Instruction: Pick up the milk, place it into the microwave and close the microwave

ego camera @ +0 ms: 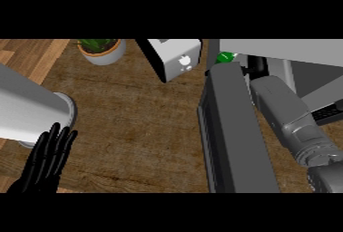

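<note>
The microwave (281,49) stands at the top right with its dark door (234,131) swung open towards me. My right forearm (288,118) reaches along the door's right side into the opening. Only a dark bit of my right hand (255,66) shows there, mostly hidden by the door. Just left of it a small green piece (226,57) peeks over the door's far end. I cannot tell whether it belongs to the milk, and no other part of a carton is visible. My left hand (47,158) rests open at the lower left, fingers up, holding nothing.
A white and grey toaster (177,57) sits at the top centre, left of the microwave. A potted plant (102,50) stands at the top left. A large white cylindrical object covers the left edge. Wooden counter (134,127) lies between that object and the door.
</note>
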`<state>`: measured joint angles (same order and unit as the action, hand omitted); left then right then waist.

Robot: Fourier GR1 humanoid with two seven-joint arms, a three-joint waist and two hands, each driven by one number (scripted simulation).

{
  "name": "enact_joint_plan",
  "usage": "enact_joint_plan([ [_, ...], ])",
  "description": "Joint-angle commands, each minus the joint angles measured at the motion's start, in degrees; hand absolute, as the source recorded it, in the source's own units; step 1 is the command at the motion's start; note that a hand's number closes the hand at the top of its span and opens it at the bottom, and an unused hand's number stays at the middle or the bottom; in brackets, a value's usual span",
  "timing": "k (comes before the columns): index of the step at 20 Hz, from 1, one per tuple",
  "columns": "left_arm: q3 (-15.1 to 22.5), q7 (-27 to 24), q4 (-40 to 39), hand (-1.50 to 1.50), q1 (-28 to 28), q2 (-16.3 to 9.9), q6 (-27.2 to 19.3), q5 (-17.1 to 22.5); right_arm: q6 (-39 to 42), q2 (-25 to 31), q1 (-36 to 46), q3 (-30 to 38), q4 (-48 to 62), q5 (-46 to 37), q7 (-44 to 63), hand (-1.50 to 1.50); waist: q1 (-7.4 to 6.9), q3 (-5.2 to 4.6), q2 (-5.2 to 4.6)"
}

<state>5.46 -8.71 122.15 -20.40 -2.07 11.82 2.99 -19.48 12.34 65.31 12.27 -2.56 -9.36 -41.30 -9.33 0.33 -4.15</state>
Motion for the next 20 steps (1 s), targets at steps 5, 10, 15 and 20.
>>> enact_joint_plan([
  [5,2.0,-0.9,-0.7,-1.50,-0.4,1.2,-0.8,-2.1,5.5,1.5,-3.5,1.2,-0.4,1.1,-2.5,-1.50,1.50,0.02,0.48],
  [10,3.9,-1.3,-2.5,-1.50,0.3,2.0,-1.7,-3.4,5.8,1.3,-3.3,1.6,-0.9,1.5,-2.1,-1.50,1.96,-0.05,0.72],
  [15,6.4,-1.6,-5.4,-1.50,1.9,2.1,-3.4,-4.9,8.2,0.2,-7.3,2.1,-1.3,1.9,-5.7,-1.50,3.77,-0.08,1.33],
  [20,6.5,1.0,-6.3,-1.50,4.6,2.1,-2.8,-3.9,16.9,1.0,-9.6,3.3,-1.8,3.3,-8.2,-1.50,4.84,-0.05,1.72],
])
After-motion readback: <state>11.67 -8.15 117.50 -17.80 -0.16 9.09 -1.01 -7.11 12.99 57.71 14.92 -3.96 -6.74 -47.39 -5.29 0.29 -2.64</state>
